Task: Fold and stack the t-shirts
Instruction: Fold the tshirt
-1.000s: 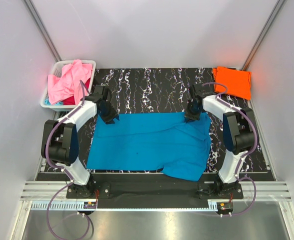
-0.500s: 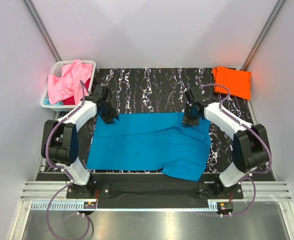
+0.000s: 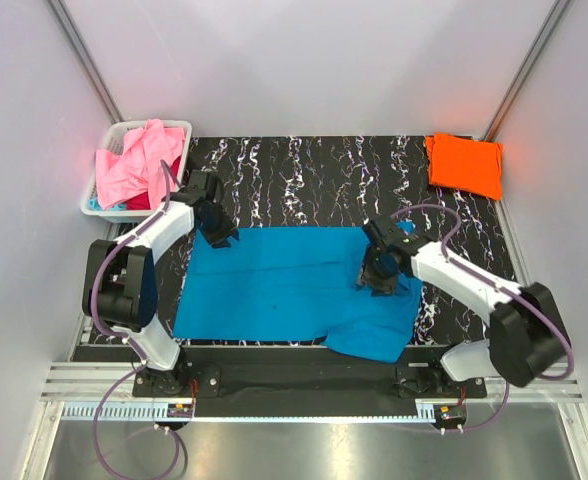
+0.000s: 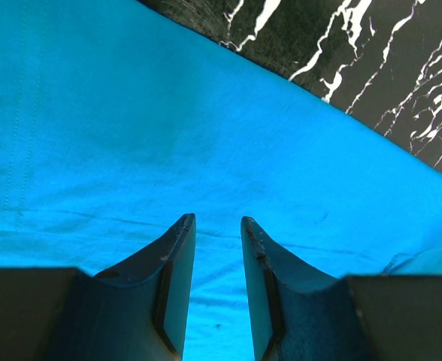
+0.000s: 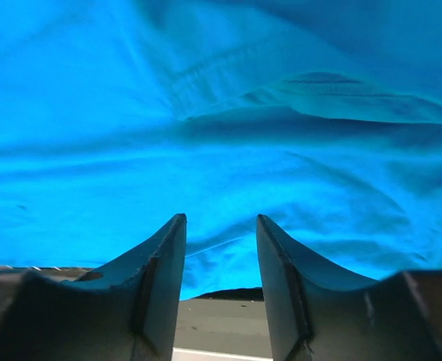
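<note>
A bright teal-blue t-shirt point(image 3: 274, 285) lies spread flat on the black marbled table point(image 3: 304, 170), its right part rumpled and doubled over near the front. My left gripper point(image 3: 221, 240) hovers open at the shirt's far left corner; in the left wrist view its fingertips point(image 4: 215, 219) stand apart over the blue cloth point(image 4: 168, 113), nothing between them. My right gripper point(image 3: 377, 280) is open above the shirt's right part; in the right wrist view it point(image 5: 219, 216) is empty over wrinkled cloth point(image 5: 131, 113). An orange t-shirt point(image 3: 464, 165) lies folded at the far right corner.
A white lattice basket point(image 3: 179, 128) stands on the table's far left corner, holding a crumpled pink t-shirt point(image 3: 134, 162) over a red one point(image 3: 170, 168). White walls close in on both sides. A metal rail point(image 3: 294, 385) runs along the near edge.
My right arm swung toward the near edge over the cloth, and its gripper opened. The left arm has not moved.
</note>
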Robot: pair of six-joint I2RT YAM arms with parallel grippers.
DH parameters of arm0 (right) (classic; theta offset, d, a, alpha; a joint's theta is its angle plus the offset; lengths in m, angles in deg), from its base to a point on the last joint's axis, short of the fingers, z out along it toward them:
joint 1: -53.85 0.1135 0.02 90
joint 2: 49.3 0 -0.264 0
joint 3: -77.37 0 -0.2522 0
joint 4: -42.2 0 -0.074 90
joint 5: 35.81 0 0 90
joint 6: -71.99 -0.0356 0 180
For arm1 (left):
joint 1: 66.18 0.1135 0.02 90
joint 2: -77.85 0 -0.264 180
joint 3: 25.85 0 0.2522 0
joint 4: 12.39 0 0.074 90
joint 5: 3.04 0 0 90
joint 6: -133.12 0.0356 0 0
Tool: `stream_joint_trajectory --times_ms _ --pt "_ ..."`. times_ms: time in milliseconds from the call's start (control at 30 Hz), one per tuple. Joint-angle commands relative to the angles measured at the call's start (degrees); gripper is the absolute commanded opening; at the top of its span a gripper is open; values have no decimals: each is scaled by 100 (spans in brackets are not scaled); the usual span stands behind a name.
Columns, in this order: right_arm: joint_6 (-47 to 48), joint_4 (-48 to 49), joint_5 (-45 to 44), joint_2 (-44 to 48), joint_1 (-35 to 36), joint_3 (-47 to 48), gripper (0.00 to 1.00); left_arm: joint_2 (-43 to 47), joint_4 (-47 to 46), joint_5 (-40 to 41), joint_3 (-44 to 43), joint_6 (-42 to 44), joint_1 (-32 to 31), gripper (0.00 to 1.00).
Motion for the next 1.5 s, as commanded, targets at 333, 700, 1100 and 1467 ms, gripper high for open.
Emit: stream_joint_trajectory --times_ms 333,700,1100,1467 --pt "168 -615 -1824 -117 0 1010 48 -370 -446 -1017 -642 588 -727 35" --pt "994 447 -1721 -1797 -316 1450 23 -705 -534 -1423 -810 825 -1255 35" --pt "450 774 -779 -1200 -237 483 17 -757 -525 -1309 -792 764 -1255 35" --pt "98 809 -287 -892 26 211 14 -722 -481 -1186 -792 729 -1264 35"
